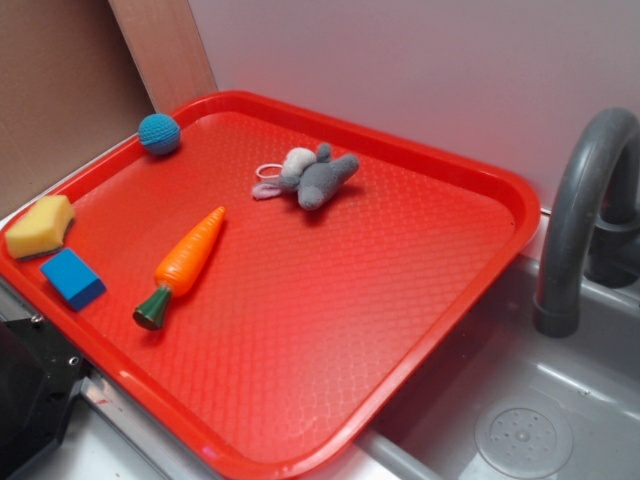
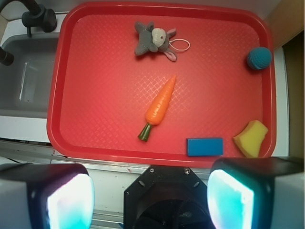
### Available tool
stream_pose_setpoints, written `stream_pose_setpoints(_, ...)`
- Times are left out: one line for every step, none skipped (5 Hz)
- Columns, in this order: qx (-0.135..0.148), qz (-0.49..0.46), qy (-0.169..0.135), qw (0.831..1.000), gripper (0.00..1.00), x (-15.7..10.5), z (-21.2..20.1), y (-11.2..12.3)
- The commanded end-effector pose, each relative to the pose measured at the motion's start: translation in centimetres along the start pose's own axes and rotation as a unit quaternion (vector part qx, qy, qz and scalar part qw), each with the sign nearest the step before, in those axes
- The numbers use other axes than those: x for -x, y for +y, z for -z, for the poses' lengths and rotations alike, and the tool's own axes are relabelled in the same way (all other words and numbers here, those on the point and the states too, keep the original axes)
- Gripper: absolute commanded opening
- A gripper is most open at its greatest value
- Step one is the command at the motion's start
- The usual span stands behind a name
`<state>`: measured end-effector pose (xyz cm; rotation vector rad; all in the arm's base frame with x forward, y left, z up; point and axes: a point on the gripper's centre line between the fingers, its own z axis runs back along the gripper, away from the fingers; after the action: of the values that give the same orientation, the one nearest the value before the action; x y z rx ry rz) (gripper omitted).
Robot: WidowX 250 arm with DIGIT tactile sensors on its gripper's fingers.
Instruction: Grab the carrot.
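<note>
— Where had the arm got to when you looked?

— Nowhere near yet. The end effector hung high over the near edge of the red plastic tray, its two pale fingers spread wide apart and nothing between them. From the side view I couldn't see the arm at all.

— And the carrot?

— The smooth orange toy carrot with the dark green stub lay flat about the middle of the tray, on its own, pointed tip aimed toward the grey plush bunny at the far side, stub toward the arm. Nothing touched it. A blue rectangular block and a yellow sponge wedge sat near the tray's front corner, a blue crocheted ball in the far one, and the grey sink with its tap lay off to the other side.

— So which step was that?

— The approach, I'd say, barely begun. The next move seemed to call for travelling forward over the thick orange part, turning the wrist so the fingers straddled the body crosswise, then descending. It looked slick and tapered, so a grip near the tip might have slipped.
</note>
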<state>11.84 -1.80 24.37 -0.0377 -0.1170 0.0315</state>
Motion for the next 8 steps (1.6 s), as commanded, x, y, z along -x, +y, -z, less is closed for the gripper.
stream_pose_setpoints(0.000,0.000,0.000,1.000,1.00,0.0,0.0,0.0)
stream_pose_setpoints(0.006,-0.060,0.004,0.998,1.00,-2.0,0.5,0.6)
stream_pose_setpoints(0.031,-0.144,-0.001,0.989,1.00,-3.4,1.1,2.1)
stream_pose_setpoints(0.034,-0.187,0.003,0.982,1.00,-4.1,2.5,2.9)
stream_pose_setpoints(0.014,-0.190,0.046,0.981,1.00,-3.3,7.5,2.9)
stream_pose_setpoints(0.020,-0.159,0.092,0.983,1.00,-2.4,12.4,2.7)
stream_pose_setpoints(-0.003,-0.146,0.107,0.983,1.00,-2.3,16.3,2.5)
stream_pose_setpoints(-0.016,-0.152,0.107,0.982,1.00,-2.7,18.4,2.4)
